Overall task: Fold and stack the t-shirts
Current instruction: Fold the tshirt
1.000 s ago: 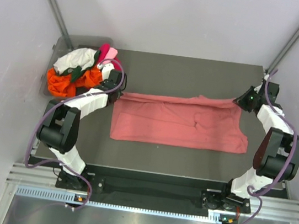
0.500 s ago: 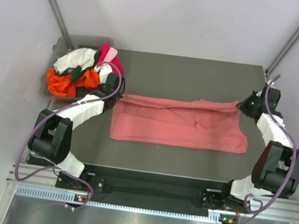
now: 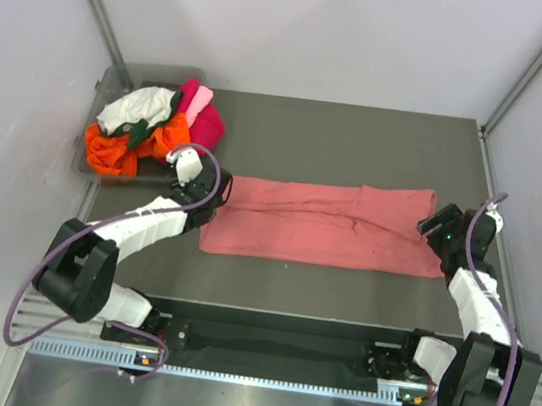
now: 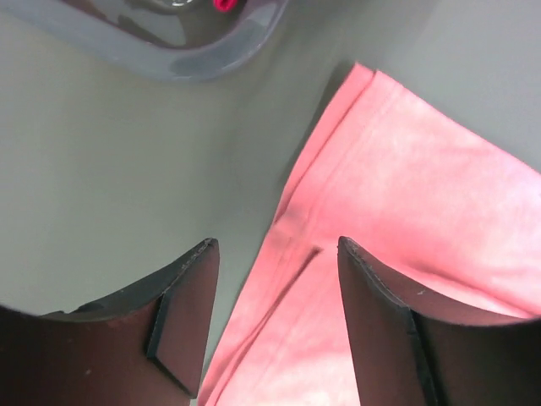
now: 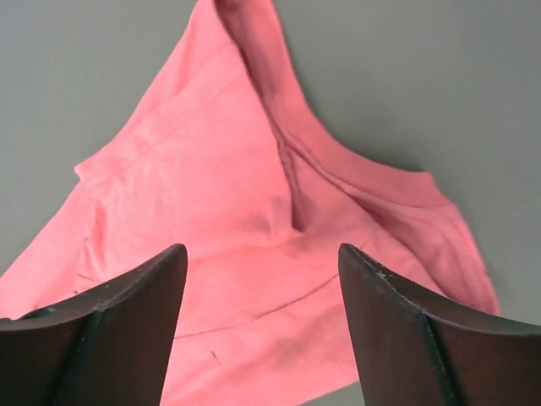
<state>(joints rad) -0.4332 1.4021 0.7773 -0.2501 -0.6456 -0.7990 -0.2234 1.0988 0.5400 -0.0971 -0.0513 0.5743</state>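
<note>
A salmon-pink t-shirt (image 3: 324,223) lies flat across a dark surface (image 3: 361,140), left claw (image 4: 275,254) at its nine o'clock end, right claw (image 5: 262,258) at three o'clock, both spread wide, holding nothing.

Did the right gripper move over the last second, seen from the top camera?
Yes. The right gripper has drawn back from the far right corner of the table toward the near edge. It is now open at the right end of the salmon-pink t-shirt.

Salmon-pink t-shirt (image 3: 327,236); seemingly dark-grey table (image 3: 360,145)
</note>
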